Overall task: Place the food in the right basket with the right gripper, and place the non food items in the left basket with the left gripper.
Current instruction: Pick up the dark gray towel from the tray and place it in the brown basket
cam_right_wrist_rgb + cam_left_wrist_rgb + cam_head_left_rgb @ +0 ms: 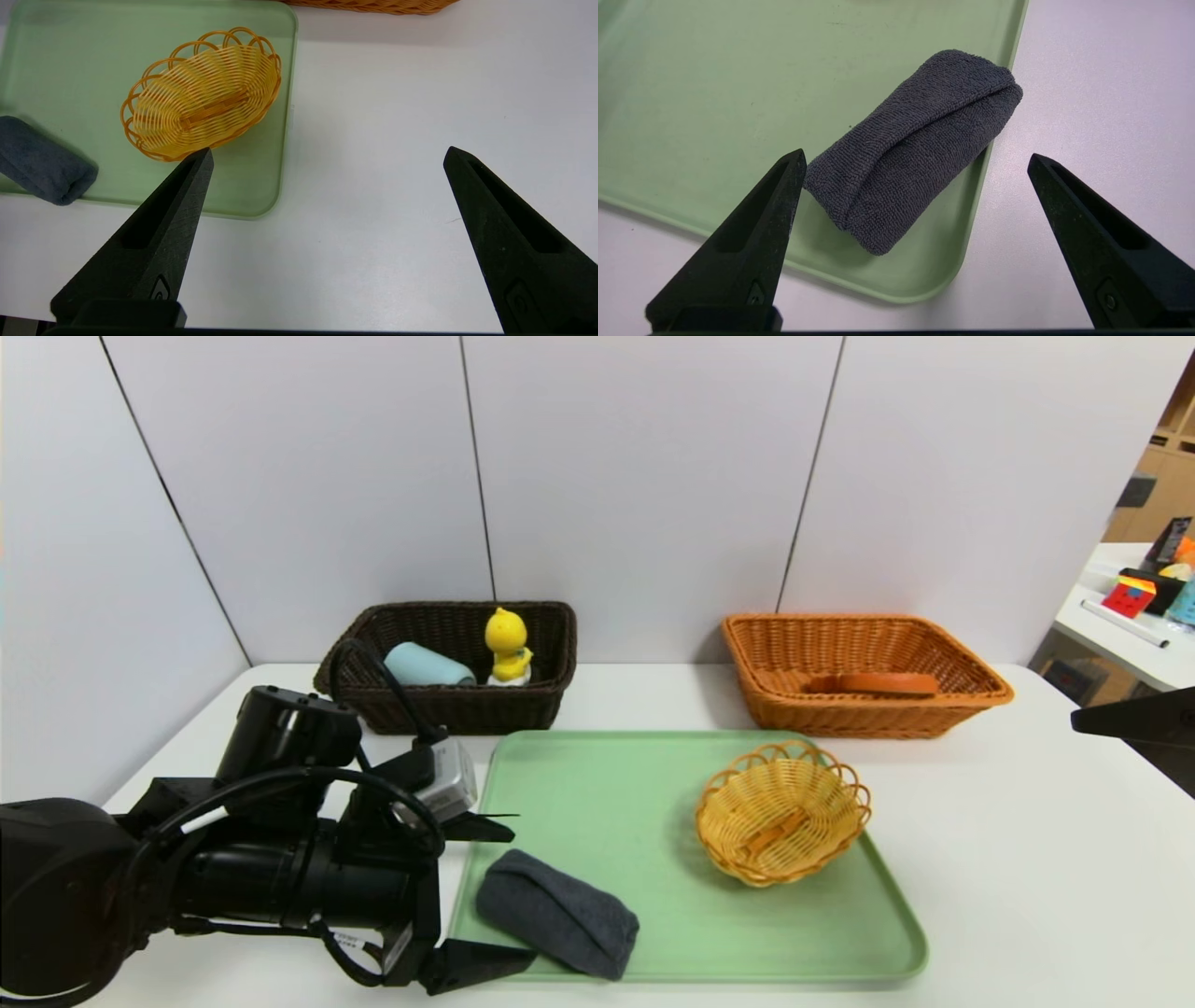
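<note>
Grey fabric pouch (557,915) is lying on the green tray (607,784), lower centre, with a small yellow wicker basket also left there. The left gripper (499,896) is hanging wide open and empty beside it. Cup (428,666) and duck (508,646) are sitting in the left basket (448,709), bread (873,684) in the right basket (775,705); the right gripper (327,156) is idling open at the right edge.

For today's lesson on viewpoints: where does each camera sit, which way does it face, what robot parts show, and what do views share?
Head view: high, facing forward and down at the tray; left gripper shows.
Left wrist view: on the left arm, facing the grey pouch; open left gripper shows.
Right wrist view: on the right arm, facing the table; open right gripper shows.
Shared: all three show the pouch and tray.
</note>
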Controlling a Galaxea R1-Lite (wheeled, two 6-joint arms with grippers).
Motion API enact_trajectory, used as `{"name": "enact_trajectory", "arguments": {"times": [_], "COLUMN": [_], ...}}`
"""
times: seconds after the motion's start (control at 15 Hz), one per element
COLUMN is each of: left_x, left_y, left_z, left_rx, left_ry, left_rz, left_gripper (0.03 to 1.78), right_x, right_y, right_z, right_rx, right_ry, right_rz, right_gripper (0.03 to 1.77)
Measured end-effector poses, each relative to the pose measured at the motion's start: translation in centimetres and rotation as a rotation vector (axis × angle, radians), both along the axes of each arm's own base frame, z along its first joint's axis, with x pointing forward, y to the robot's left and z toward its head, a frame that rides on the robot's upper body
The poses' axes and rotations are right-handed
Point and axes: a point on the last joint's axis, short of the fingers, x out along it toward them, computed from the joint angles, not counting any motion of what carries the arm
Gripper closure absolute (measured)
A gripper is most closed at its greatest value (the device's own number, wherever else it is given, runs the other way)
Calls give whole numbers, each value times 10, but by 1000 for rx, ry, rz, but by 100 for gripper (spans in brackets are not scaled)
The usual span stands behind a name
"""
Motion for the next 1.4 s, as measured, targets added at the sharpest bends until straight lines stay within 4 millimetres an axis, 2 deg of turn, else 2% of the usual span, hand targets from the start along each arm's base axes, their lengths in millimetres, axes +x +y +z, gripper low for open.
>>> {"name": "enact_trajectory", "arguments": {"times": [0.67,1.33,1.4], "left_x": [17,20,21], "left_y": [-11,-19,-19], "left_z": [-15,-29,-29], "left_rx": [45,74,73], "left_ry": [29,63,62], "left_rz": [10,-1,0], "left_gripper": [12,12,26], "right_x": [-4,-4,-4], "right_y": [0,0,0], "right_z": [0,1,1], "right_rx": [8,9,9], "right_ry": [-5,-7,-8], "right_rz": [6,8,8], "right_gripper": [10,10,10]}}
